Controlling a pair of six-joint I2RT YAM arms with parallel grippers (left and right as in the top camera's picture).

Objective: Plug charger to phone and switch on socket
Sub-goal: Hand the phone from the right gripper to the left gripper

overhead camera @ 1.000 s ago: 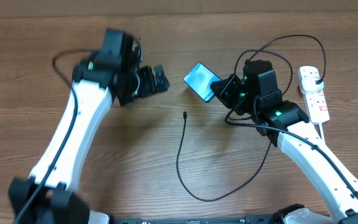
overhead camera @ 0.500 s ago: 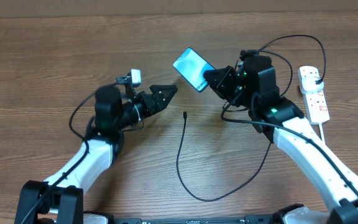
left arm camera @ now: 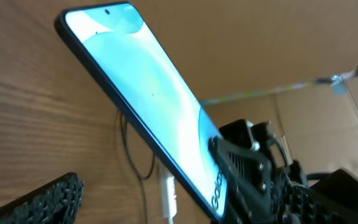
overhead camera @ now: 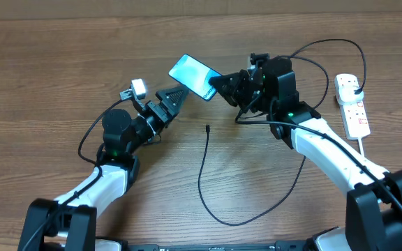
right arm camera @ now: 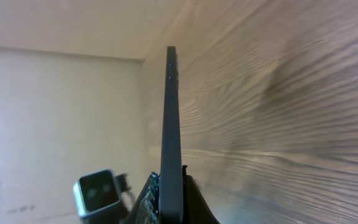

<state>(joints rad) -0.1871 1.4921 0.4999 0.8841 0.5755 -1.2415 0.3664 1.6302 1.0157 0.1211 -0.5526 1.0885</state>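
My right gripper (overhead camera: 220, 85) is shut on the phone (overhead camera: 192, 74) and holds it above the table, lit blue screen up and tilted. In the right wrist view the phone (right arm camera: 171, 118) shows edge-on between the fingers (right arm camera: 169, 202). My left gripper (overhead camera: 174, 96) is open and empty, just left of and below the phone, pointing at it. The phone slants across the left wrist view (left arm camera: 148, 99). The charger's black cable (overhead camera: 201, 181) lies on the table with its connector tip (overhead camera: 207, 127) free, below the phone. The white socket (overhead camera: 353, 104) lies at the far right.
The wooden table (overhead camera: 61, 56) fills the overhead view. The charger cable loops along the front and runs under my right arm towards the socket. A black cable arcs above the right arm (overhead camera: 326, 43). The socket's white cord (overhead camera: 366, 150) trails towards the front right.
My right gripper has carried the phone left and farther up the view. My left gripper has turned almost in place and is now close beside the phone.
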